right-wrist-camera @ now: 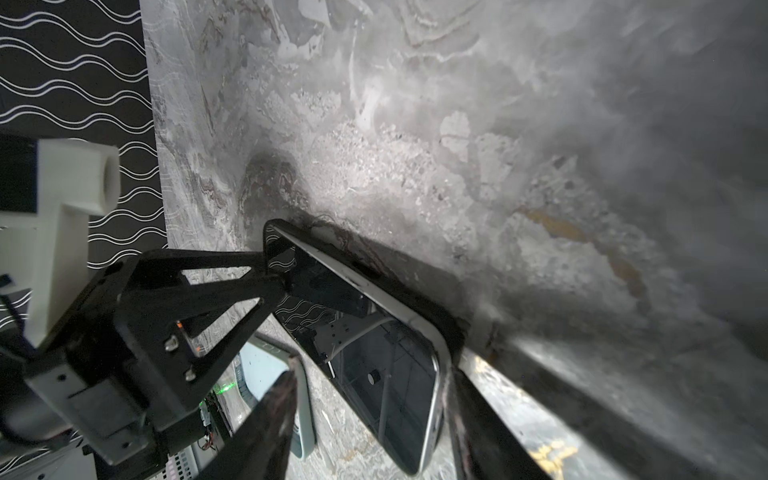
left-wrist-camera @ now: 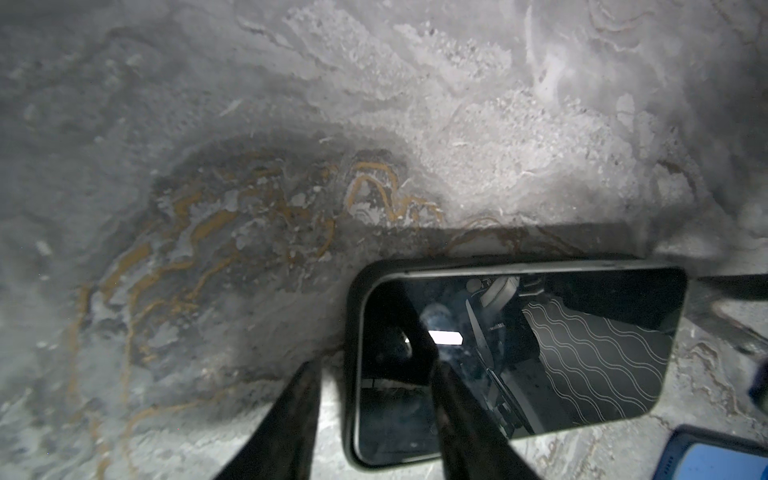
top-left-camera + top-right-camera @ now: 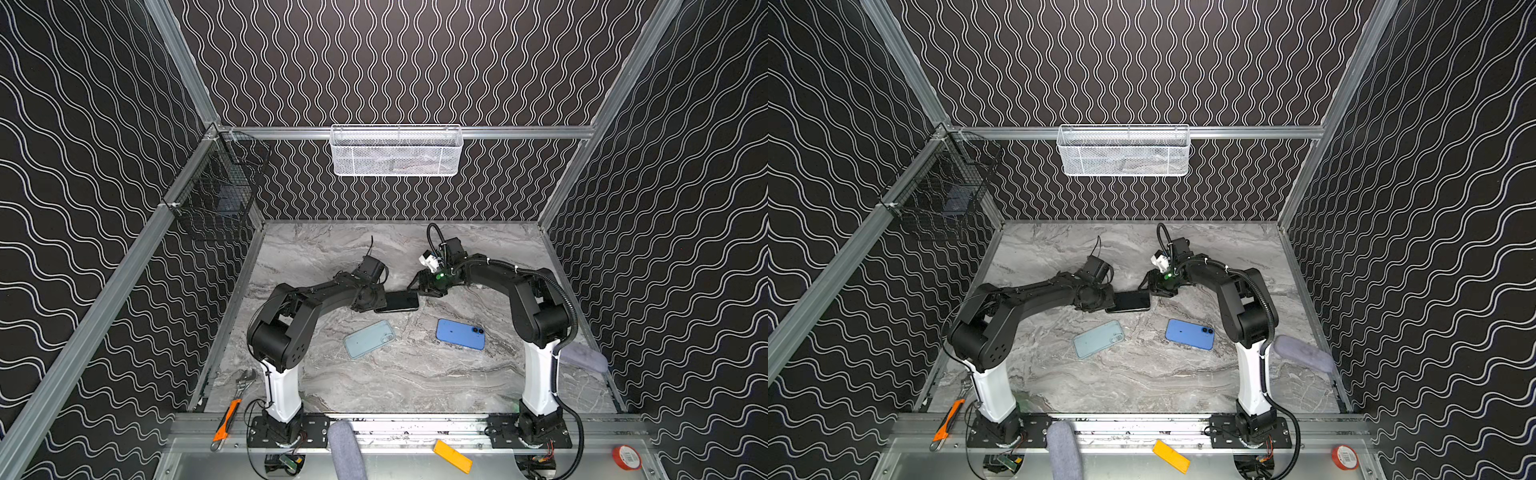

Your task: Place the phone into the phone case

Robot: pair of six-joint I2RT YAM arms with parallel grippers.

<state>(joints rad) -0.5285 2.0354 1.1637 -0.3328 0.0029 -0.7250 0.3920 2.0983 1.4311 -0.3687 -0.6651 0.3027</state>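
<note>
A dark-screened phone [image 3: 397, 301] [image 3: 1128, 301] lies screen up in a black case on the marble table. In the right wrist view its silver edge [image 1: 390, 309] shows above the case's black rim. My left gripper [image 3: 379, 303] [image 2: 374, 365] is open at the phone's [image 2: 540, 353] left end, with one finger over the screen and one beside the case. My right gripper [image 3: 417, 292] [image 1: 372, 374] is open at the right end. One of its fingers rests against the phone's edge and the other stands clear. A pale blue empty case [image 3: 370, 338] [image 1: 266, 365] and a blue phone [image 3: 460, 333], back up, lie nearer the front.
A white mesh basket [image 3: 395, 151] hangs on the back wall and a black wire basket [image 3: 216, 195] on the left wall. A wrench [image 3: 245, 380], an orange cutter [image 3: 226, 419], a yellow piece [image 3: 452, 456] and red tape [image 3: 626, 457] lie by the front rail. A grey pad [image 3: 582, 359] sits at the right.
</note>
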